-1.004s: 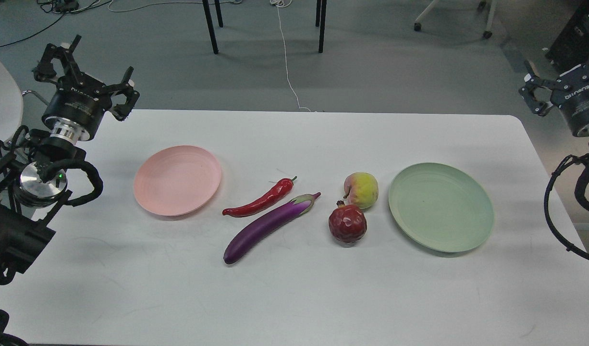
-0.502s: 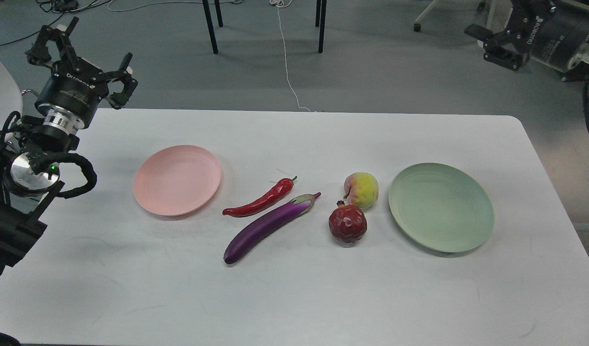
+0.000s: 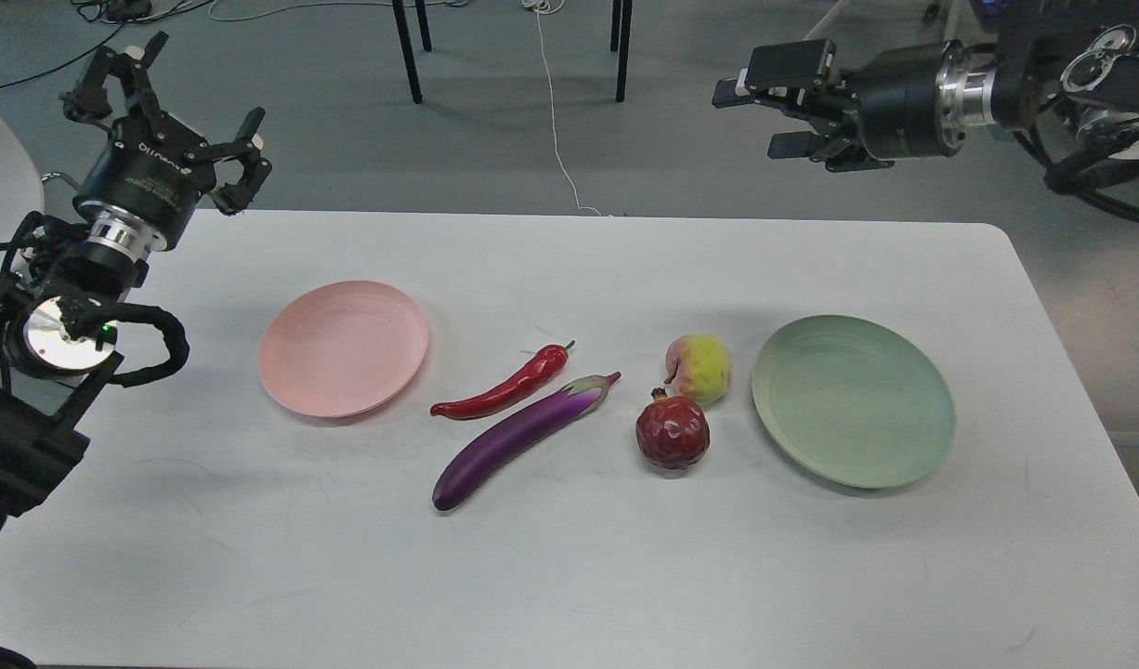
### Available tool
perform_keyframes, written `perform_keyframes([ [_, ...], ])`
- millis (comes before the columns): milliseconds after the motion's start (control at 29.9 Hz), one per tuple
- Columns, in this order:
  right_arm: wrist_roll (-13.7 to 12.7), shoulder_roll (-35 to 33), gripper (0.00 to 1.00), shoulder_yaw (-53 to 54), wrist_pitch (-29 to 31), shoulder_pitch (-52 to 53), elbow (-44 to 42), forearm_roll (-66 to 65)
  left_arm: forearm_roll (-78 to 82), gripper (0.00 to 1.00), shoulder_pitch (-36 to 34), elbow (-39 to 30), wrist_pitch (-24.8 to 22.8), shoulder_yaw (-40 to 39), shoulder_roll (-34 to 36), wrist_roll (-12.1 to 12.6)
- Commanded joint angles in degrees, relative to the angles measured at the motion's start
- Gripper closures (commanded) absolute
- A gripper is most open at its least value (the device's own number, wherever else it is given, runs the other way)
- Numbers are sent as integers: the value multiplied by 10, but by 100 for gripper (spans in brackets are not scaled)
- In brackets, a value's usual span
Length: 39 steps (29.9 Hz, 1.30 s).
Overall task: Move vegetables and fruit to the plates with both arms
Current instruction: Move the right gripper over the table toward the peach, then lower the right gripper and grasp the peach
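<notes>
A purple eggplant [image 3: 518,439] and a red chili pepper [image 3: 504,386] lie side by side at the table's middle. A yellow-green peach [image 3: 700,366] and a dark red pomegranate [image 3: 673,433] sit just right of them. The pink plate [image 3: 344,347] is left and bare. The green plate [image 3: 853,399] is right and bare. My left gripper [image 3: 175,107] is open and empty over the table's far left corner. My right gripper [image 3: 769,102] is open and empty, held high beyond the far edge, pointing left.
The white table [image 3: 569,576] has a rounded far right corner. Black chair legs [image 3: 407,51] and a white cable [image 3: 556,111] are on the grey floor behind it. My left arm's black cables [image 3: 151,344] hang over the left edge.
My right arm swung leftward from the right edge, its gripper now pointing left above the far side. My left gripper shifted only slightly.
</notes>
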Motion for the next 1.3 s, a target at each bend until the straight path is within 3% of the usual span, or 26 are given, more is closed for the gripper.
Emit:
perform_keyframes([
  [0,0,0,2,0,0,0,0,0,0,2,0,0,0,0,0,0],
  [167,0,0,2,0,0,0,0,0,0,2,0,0,0,0,0,0],
  [201,1,226,2,-148,-8,-22,-26,-180,-1,2,4,0,-3,0,45,-5],
  [569,-1,233,2,-133,-7,-10,-24,-178,-1,2,5,0,-27,1,71,-2],
  [1271,-47,294,2,-167,-6,-64,-88,-187,0,2,-11,1,-32,2,70,-5],
])
